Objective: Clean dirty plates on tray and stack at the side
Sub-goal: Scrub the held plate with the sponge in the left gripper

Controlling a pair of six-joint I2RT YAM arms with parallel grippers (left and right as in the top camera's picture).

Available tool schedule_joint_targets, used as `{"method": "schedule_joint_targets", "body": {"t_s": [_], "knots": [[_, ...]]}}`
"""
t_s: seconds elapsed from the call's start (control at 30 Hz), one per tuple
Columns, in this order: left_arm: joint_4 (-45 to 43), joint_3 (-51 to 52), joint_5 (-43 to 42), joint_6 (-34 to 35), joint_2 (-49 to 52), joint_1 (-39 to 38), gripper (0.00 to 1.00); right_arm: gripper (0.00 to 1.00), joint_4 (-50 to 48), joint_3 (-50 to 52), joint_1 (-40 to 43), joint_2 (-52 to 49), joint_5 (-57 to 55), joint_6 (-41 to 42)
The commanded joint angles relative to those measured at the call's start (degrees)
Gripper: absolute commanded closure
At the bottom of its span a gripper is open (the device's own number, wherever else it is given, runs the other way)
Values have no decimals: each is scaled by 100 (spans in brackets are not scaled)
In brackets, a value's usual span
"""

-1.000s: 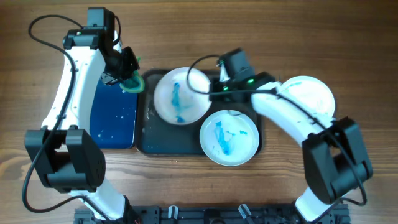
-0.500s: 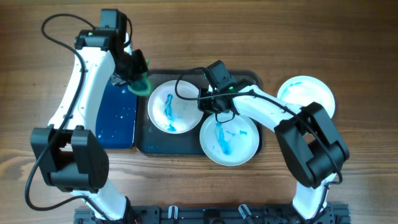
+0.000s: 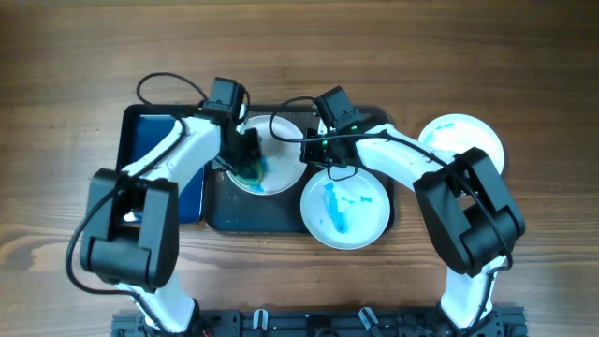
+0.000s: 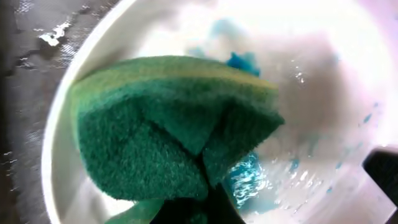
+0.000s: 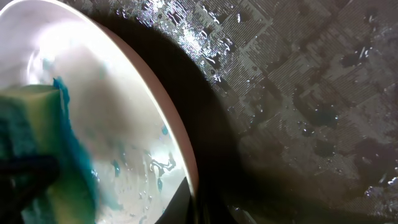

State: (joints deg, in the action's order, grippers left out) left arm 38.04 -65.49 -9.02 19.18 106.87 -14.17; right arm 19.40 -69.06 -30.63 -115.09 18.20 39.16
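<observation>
A white plate (image 3: 279, 140) with blue smears lies at the back left of the dark tray (image 3: 271, 220). My left gripper (image 3: 247, 167) is shut on a green sponge (image 4: 168, 130) and presses it onto this plate (image 4: 323, 81). My right gripper (image 3: 314, 154) is shut on the plate's right rim (image 5: 189, 180), and the sponge shows at the left of the right wrist view (image 5: 37, 143). A second smeared plate (image 3: 344, 208) sits at the tray's front right. A third plate (image 3: 465, 142), mostly white, lies on the table to the right.
A narrow black tray with a blue bottom (image 3: 154, 140) lies left of the dark tray. The dark tray's floor (image 5: 298, 93) is wet. The wooden table (image 3: 75, 75) surrounds everything.
My left arm has carried the sponge from over the blue-bottomed tray to the right and down onto the back left plate. My right gripper has stayed on that plate's rim.
</observation>
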Motion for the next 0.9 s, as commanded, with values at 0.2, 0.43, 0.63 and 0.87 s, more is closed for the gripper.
{"method": "schedule_joint_targets", "body": {"t_s": [0.2, 0.43, 0.63, 0.87], "knots": [[-623, 59, -3442, -1392, 822, -426, 96, 96, -33, -42, -4, -170, 140, -39], [-1626, 59, -1884, -334, 822, -431, 96, 96, -24, -42, -4, -170, 140, -85], [-1530, 57, 2715, 1062, 820, -433, 96, 96, -15, -42, -4, -170, 140, -114], [-1283, 57, 3799, 1473, 822, -431, 96, 96, -26, -31, -4, -170, 140, -129]]}}
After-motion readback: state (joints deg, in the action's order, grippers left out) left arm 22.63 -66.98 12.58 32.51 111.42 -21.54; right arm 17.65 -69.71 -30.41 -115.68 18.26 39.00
